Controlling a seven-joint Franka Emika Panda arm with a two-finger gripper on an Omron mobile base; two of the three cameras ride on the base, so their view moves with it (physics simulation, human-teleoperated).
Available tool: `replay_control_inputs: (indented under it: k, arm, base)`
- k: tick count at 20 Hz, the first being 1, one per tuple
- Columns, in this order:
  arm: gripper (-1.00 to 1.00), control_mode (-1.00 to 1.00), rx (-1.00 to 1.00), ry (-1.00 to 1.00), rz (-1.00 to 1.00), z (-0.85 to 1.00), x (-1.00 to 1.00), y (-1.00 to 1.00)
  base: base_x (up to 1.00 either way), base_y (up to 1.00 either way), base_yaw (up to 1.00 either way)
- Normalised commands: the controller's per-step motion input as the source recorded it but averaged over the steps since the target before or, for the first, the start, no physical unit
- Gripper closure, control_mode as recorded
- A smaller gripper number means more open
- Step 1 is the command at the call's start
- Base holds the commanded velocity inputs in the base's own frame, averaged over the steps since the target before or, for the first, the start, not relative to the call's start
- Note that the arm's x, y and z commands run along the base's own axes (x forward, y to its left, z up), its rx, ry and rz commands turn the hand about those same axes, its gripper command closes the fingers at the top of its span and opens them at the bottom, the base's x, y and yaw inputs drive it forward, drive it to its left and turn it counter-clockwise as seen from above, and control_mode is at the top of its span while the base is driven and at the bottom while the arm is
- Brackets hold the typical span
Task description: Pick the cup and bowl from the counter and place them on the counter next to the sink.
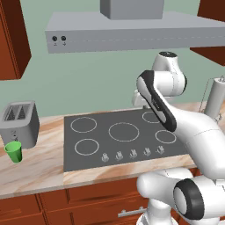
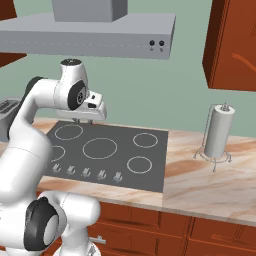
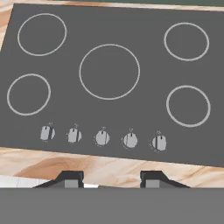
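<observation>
The green cup (image 1: 14, 151) stands upright on the marbled counter (image 1: 37, 173) at the far left, just in front of the toaster. The bowl and the sink are out of view. My gripper (image 3: 111, 178) hangs high above the stovetop, well to the right of the cup and far from it. It points down, and its two fingertips (image 3: 70, 177) stand apart with nothing between them. The hand also shows behind my forearm (image 1: 139, 99) in the left base view, and over the back left burners (image 2: 86, 120) in the right base view.
A dark stovetop (image 3: 109, 74) with several burners and a row of knobs (image 3: 102, 138) lies under the hand. A grey toaster (image 1: 19, 124) stands left of it and a paper towel roll (image 2: 219, 131) to the right. A range hood (image 1: 132, 30) hangs overhead, and bare counter (image 2: 205, 187) spreads on the right.
</observation>
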Motion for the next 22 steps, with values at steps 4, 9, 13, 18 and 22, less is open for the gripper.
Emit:
replay_control_inputs:
  k: [4,9,13,18,22]
  arm:
    - [-1.00,-1.00,0.00,0.00,0.00,0.00,0.00,0.00]
    - [-1.00,-1.00,0.00,0.01,0.00,0.00,-0.02,0.29]
    - [-1.00,-1.00,0.01,0.01,0.03,0.00,-0.27,0.80]
    - [-1.00,-1.00,0.11,-0.01,0.13,-0.21,-0.15,0.89]
    - [-1.00,-1.00,0.13,-0.02,0.12,-0.10,-0.04,0.99]
  base:
    - [0.00,0.00,0.00]
    - [0.00,0.00,0.00]
    - [0.00,0.00,0.00]
    - [0.00,0.00,0.00]
    - [0.00,0.00,0.00]
